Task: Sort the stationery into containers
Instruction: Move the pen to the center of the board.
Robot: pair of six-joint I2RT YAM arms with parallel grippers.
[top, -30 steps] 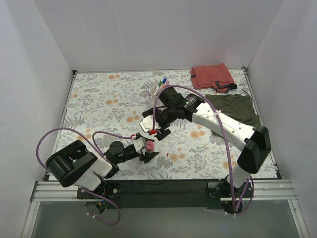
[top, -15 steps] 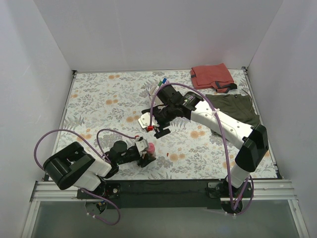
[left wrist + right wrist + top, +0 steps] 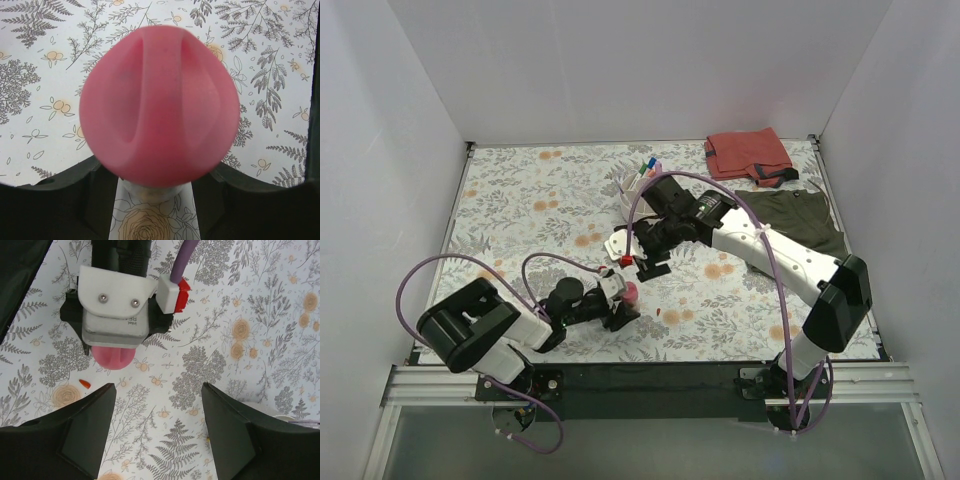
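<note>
Over the floral counter we see the left hand gripping the pink-capped container, the right hand spread wide just beyond.

No clearly readable text. Faint raised lettering on the white camera housing in the right wrist view is too blurred to make out. The small dark label on the right arm is illegible too.

Pink-capped container, white tablecloth with grey ferns and orange blossoms, red cloth, olive-green cloth
</note>
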